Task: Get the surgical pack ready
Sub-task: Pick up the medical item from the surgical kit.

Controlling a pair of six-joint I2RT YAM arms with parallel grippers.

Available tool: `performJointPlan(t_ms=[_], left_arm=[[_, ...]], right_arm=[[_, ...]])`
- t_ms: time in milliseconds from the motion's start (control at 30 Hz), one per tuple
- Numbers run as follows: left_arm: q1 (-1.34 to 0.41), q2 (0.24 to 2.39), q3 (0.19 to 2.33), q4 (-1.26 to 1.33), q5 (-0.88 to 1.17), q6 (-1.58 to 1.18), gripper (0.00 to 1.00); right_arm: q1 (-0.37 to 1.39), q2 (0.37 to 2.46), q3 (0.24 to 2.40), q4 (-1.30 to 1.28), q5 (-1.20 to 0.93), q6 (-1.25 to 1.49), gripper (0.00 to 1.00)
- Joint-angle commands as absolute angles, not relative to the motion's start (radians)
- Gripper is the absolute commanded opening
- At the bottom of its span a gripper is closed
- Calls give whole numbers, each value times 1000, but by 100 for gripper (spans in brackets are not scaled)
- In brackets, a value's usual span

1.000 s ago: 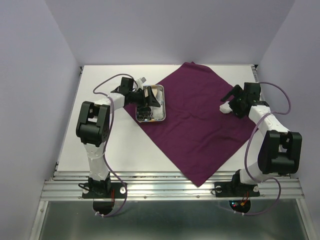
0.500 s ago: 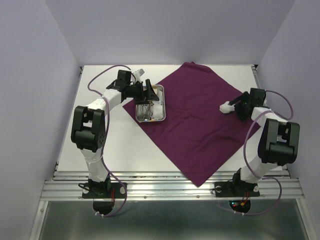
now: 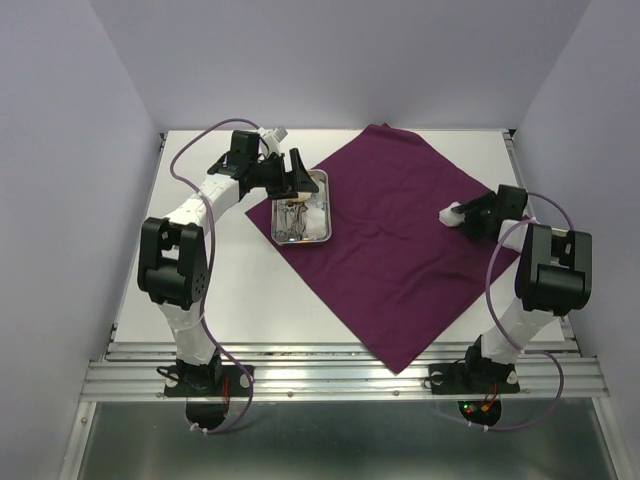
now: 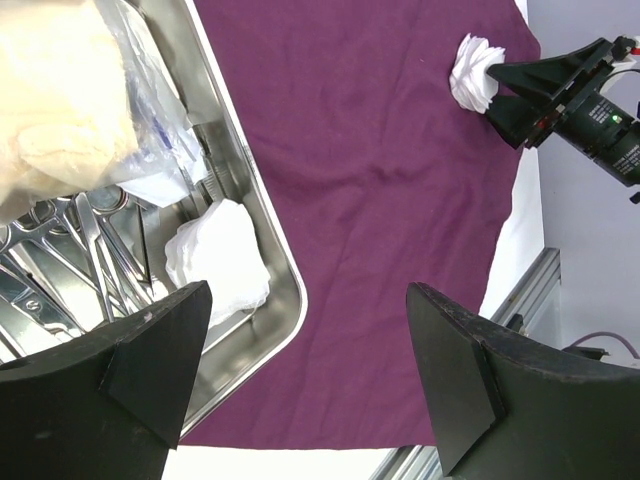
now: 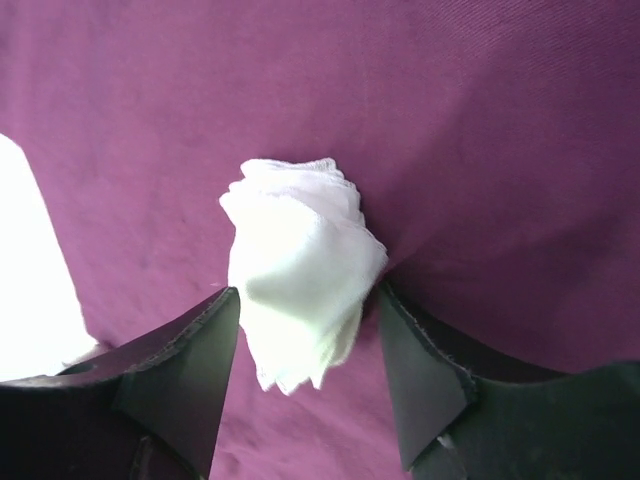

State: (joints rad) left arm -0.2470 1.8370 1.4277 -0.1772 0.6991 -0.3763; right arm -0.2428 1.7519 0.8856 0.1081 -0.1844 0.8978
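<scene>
While gauze (image 5: 300,290) lies between open fingers, tray (image 4: 258,215) (steel) runs near-far.

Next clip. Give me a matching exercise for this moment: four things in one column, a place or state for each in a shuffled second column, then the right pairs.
Column 1
1. steel tray
2. gauze wad
3. purple cloth
4. left gripper

Column 2
a. spread flat, a diamond seen from above
b. open, holding nothing
c. between the right gripper's open fingers
d. on the cloth's left corner, with steel instruments inside

Pairs: 1-d, 2-c, 3-a, 4-b
</scene>
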Motion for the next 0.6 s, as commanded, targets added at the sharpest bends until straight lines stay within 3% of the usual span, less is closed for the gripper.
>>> performJointPlan(t_ms=[0, 400, 567], left_arm=[[-245, 1778, 1477, -179, 710, -379, 90], [-244, 1756, 1485, -187, 704, -379, 90], [-244, 1759, 1483, -186, 712, -373, 90]], right_arm=[[-253, 1792, 847, 196, -204, 962, 61], [-253, 1790, 749, 417, -261, 1083, 40], [-253, 1753, 735, 457, -276, 1082, 21]])
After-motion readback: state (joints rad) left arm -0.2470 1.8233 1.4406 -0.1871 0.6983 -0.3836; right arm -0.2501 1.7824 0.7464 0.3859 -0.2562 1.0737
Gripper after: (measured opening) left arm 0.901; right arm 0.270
